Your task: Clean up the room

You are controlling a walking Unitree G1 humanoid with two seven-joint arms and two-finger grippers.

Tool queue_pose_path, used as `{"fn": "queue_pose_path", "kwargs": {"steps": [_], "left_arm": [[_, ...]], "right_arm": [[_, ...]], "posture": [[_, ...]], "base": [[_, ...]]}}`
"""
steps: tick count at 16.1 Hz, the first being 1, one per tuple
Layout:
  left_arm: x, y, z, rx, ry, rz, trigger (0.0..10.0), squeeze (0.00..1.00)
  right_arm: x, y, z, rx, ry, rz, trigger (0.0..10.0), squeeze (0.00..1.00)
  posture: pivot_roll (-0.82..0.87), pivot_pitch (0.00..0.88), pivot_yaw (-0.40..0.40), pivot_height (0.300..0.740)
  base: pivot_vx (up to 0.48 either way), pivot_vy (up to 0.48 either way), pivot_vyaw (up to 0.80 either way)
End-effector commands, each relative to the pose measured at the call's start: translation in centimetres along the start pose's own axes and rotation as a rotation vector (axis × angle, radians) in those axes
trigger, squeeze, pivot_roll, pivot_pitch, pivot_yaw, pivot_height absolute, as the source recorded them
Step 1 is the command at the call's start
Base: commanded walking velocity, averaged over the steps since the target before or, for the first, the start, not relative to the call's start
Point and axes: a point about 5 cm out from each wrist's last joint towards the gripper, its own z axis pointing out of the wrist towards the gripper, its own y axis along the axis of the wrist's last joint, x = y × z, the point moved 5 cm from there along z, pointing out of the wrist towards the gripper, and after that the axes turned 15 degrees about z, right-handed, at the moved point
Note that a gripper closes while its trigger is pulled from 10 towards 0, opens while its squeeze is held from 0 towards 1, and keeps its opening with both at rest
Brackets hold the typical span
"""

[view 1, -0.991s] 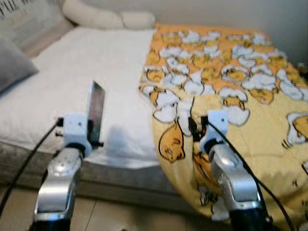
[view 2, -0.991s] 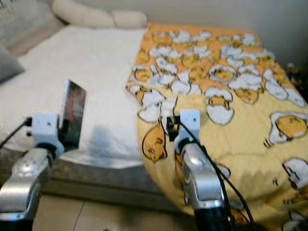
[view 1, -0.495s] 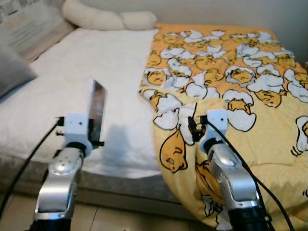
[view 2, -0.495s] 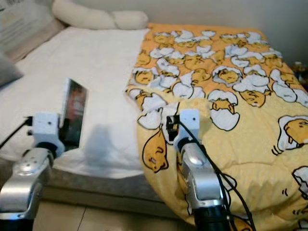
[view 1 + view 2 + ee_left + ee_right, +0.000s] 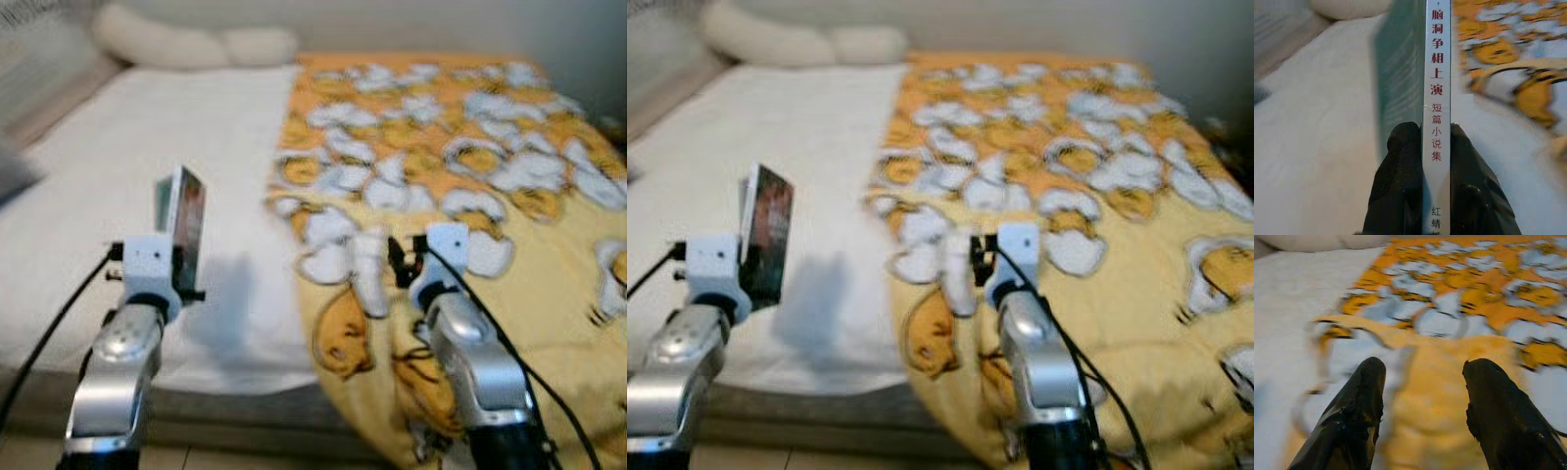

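Book (image 5: 182,223) stands upright at the left of the frame, over the white bed (image 5: 118,196), pinched at its bottom edge by the left gripper (image 5: 1436,147). It looks thin, stiff and light, so a flat squeeze should hold. Right gripper (image 5: 1422,391) hangs spread apart above the yellow blanket (image 5: 509,196), holding nothing.

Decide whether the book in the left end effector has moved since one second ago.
It has moved. The book in the left end effector keeps about the same gap to the edge of the quilt; the whole view shifted, so the camera moved, and the book with it.
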Motion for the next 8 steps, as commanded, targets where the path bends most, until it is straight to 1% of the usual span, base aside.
{"fn": "queue_pose_path", "kwargs": {"steps": [1, 2, 4, 8], "left_arm": [[-0.74, 1.53, -0.07, -0.059, -0.022, 0.006, 10.0, 0.0], [-0.76, 1.47, -0.08, -0.056, -0.023, 0.006, 10.0, 0.0], [-0.74, 1.39, -0.05, -0.05, -0.023, 0.006, 10.0, 0.0], [-0.77, 1.39, 0.01, -0.05, -0.025, 0.013, 10.0, 0.0]], "right_arm": [[-0.52, 0.27, -0.1, -0.011, -0.02, 0.005, 10.0, 0.0], [-0.52, 0.26, -0.11, -0.01, -0.02, 0.008, 10.0, 0.0], [-0.49, 0.2, -0.1, -0.008, -0.02, 0.013, 10.0, 0.0], [-0.49, 0.09, -0.08, -0.004, -0.018, 0.01, 10.0, 0.0]], "posture": [[-0.04, 0.0, 0.041, 0.74], [-0.04, 0.0, 0.042, 0.74], [-0.04, 0.0, 0.041, 0.74], [-0.04, 0.0, 0.043, 0.74]], "base": [[0.0, 0.0, -0.8], [0.0, 0.0, -0.78], [0.0, 0.362, -0.73], [0.0, 0.389, 0.0]]}}
